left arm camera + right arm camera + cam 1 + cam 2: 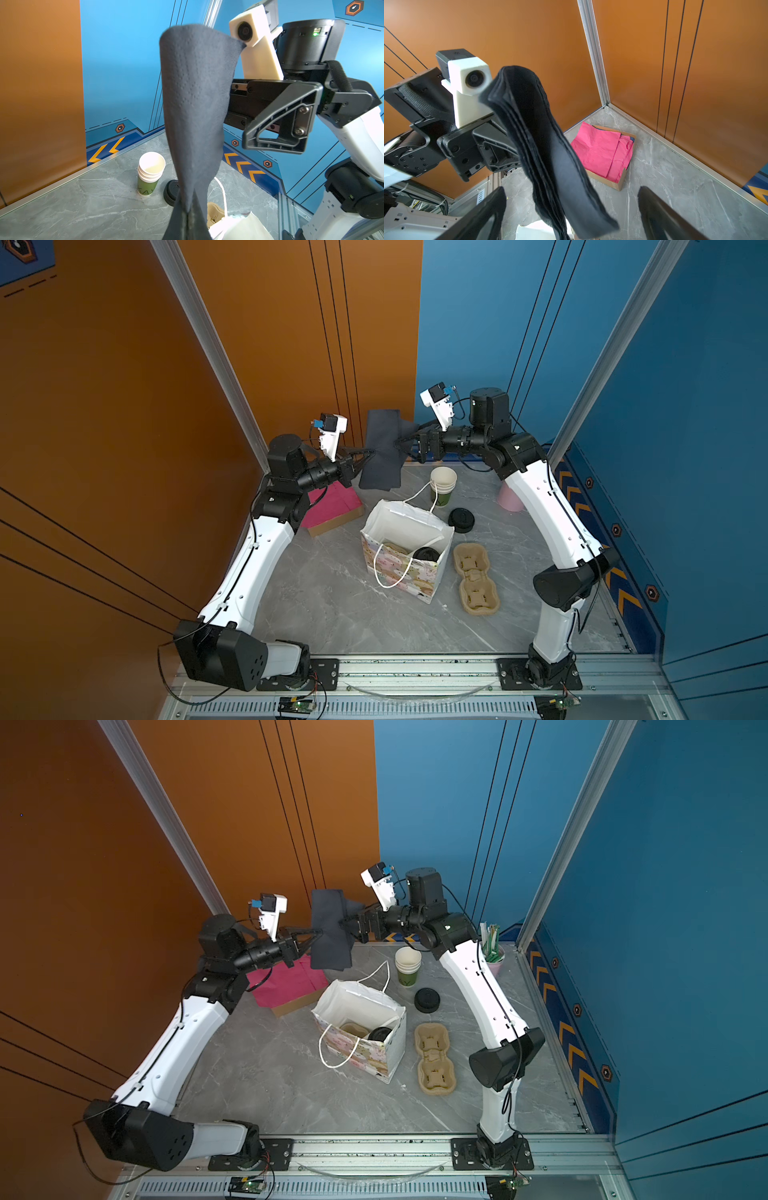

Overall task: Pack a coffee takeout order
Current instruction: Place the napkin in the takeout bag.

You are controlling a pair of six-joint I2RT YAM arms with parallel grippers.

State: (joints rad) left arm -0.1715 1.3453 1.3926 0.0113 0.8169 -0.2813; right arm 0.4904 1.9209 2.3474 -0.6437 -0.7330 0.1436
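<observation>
Arms: nearest, white shells and black joints; left gripper (369, 452) clamped on the napkin (384, 427) at mid-length; right gripper (405, 443) spread wide, a finger each side of it, contact unclear.
Table (332, 614): grey marbled slab.
Bag (405, 572): upright white paper, patterned outside, cord handles, mouth open; holds a pulp carrier (392, 549) and a round black lid (426, 553), the cup under it hidden.
Napkin: black dimpled paper, folded in layers, aloft beyond the bag over the table's far edge; long axis roughly upright, lower end hanging toward the table.
Box (336, 523): shallow cardboard, holds pink napkins (332, 502).
Carriers (473, 578): moulded pulp, flat, beside the bag.
Cups (442, 485): lidless nested stack, green at bottom.
Lids (461, 519): black, round, by the cups.
</observation>
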